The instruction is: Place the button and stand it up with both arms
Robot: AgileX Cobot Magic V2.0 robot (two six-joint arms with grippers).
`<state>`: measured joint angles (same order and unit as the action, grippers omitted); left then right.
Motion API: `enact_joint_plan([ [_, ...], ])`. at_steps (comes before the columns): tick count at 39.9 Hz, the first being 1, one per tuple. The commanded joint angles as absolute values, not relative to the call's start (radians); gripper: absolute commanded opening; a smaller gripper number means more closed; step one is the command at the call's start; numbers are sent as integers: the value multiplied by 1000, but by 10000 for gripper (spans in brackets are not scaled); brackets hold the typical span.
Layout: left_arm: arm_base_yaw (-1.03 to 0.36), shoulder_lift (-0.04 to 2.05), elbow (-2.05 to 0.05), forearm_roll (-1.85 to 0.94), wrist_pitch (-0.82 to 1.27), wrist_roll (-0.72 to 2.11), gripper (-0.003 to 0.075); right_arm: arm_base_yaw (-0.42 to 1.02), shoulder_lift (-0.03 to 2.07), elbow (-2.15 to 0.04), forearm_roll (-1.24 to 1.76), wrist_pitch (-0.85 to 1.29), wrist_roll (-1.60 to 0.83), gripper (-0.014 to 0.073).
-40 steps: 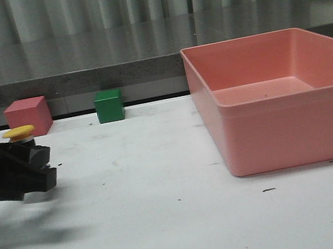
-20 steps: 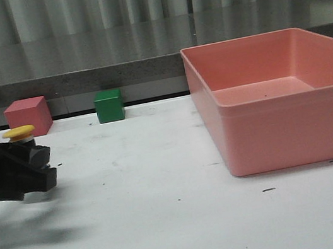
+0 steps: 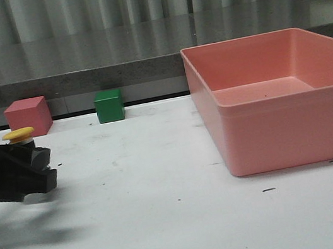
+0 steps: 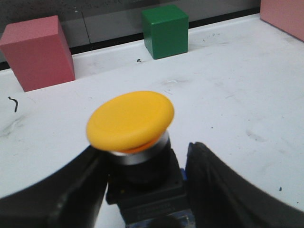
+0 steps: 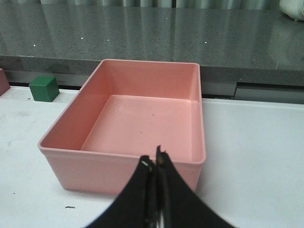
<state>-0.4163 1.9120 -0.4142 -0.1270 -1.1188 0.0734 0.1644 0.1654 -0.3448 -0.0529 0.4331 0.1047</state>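
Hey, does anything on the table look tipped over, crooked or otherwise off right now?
Nothing much. The button sits roughly upright between the left gripper's jaws, its yellow cap tilted slightly. The pink cube, green cube and bin sit flat, and the bin holds nothing.

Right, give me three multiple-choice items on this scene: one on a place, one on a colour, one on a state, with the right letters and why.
1. Where is the green cube?
A. inside the pink bin
B. on the table, at its far edge, between the pink cube and the pink bin
C. in the right gripper

2. What colour is the button's cap?
A. yellow
B. red
C. blue

3. How are the right gripper's fingers?
A. wide apart
B. around the green cube
C. together, holding nothing

Answers:
1 B: it sits between the pink cube and the pink bin.
2 A: the button shows a yellow cap between the left gripper fingers.
3 C: the right gripper tips meet, with nothing between them.
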Motion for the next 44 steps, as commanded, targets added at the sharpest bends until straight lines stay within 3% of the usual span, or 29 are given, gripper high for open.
enact_joint_plan([
  [1, -416, 1874, -425, -130, -1201, 75, 428, 163, 176, -369, -59, 352, 102, -68],
  [5, -416, 1874, -425, -130, -1201, 75, 464, 163, 176, -369, -59, 352, 102, -68],
  [31, -424, 1856, -425, -166, -1308, 75, 463, 163, 176, -369, -59, 352, 102, -68],
  [44, -438, 1691, -425, -168, -1148, 75, 463, 163, 176, -369, -59, 352, 102, -68],
])
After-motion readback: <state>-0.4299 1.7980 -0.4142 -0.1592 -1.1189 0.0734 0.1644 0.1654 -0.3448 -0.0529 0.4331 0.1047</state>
